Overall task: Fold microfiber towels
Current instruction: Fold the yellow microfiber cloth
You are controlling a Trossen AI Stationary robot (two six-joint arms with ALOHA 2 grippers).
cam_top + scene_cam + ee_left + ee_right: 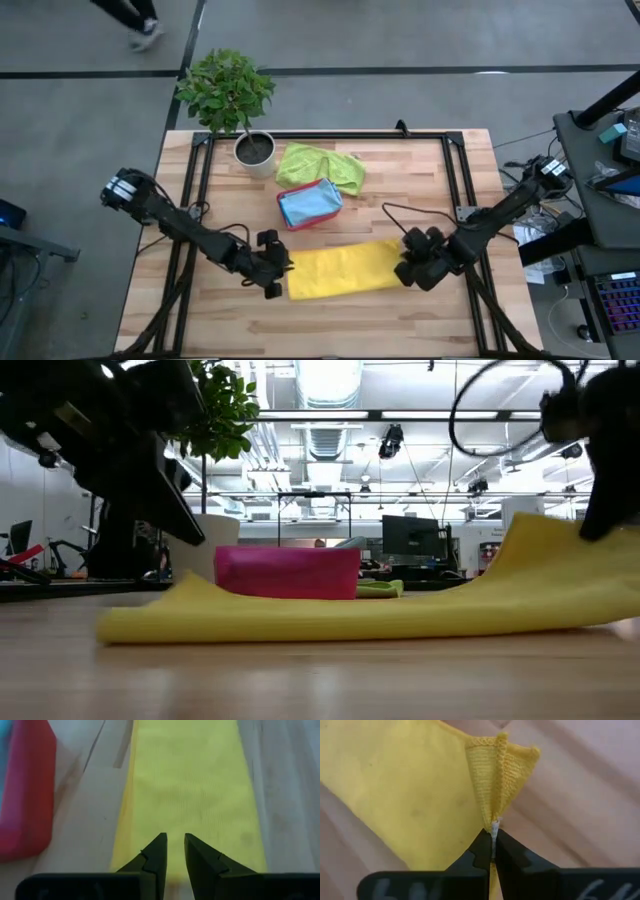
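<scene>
The yellow microfiber towel (340,270) lies as a long folded strip near the front edge of the wooden table (430,170), its long axis running side to side between your two arms. That axis decides the next fold — the two short ends are what must meet, and you have one arm at each of them.

At the strip's right end, the right gripper (412,270) is pinched fully closed on a bunched corner of the towel; the right wrist view shows the hemmed edge (496,775) puckered into the clamped fingertips. In the low view that end rises off the table while the rest of the strip rests flat, so the towel slopes from right down to left.

At the opposite end, the left gripper (274,272) sits low over the strip's left short edge, looking straight along it. Its fingers (156,857) stand narrowly apart with a slim gap — from its own view nothing appears to be held.

So the lifted end lies on your right, and I judge the coming move carries it leftward along the strip.

Behind the strip sits the pink tray (309,204) holding a light blue cloth, then a lime green towel (322,168) and a potted plant (235,105) — all well apart from the fold path.
</scene>
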